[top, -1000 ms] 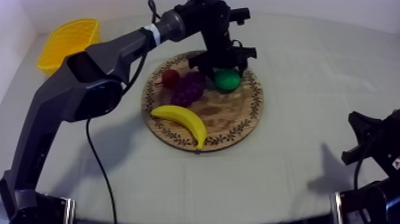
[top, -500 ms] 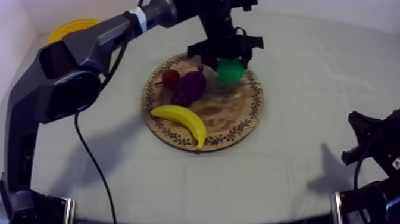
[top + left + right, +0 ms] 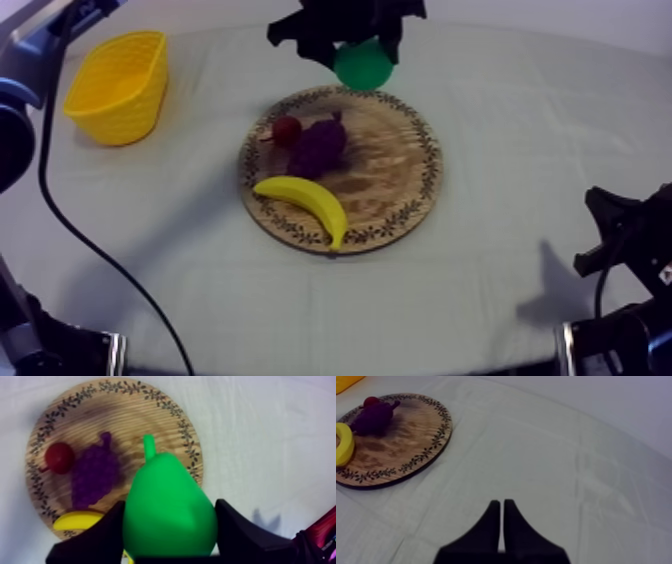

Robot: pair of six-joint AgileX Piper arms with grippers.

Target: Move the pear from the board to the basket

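Note:
My left gripper is shut on the green pear and holds it in the air over the far edge of the round wooden board. From the left wrist, the pear sits gripped between the two black fingers, high above the board. The yellow basket stands at the far left of the table. My right gripper is shut on nothing, low at the right side.
Left on the board are a purple bunch of grapes, a small red fruit and a banana. Open cloth lies between board and basket.
The left gripper has lifted the pear off the board and carried it up and toward the far side. The left arm has swung away, uncovering the basket. The right arm is still.

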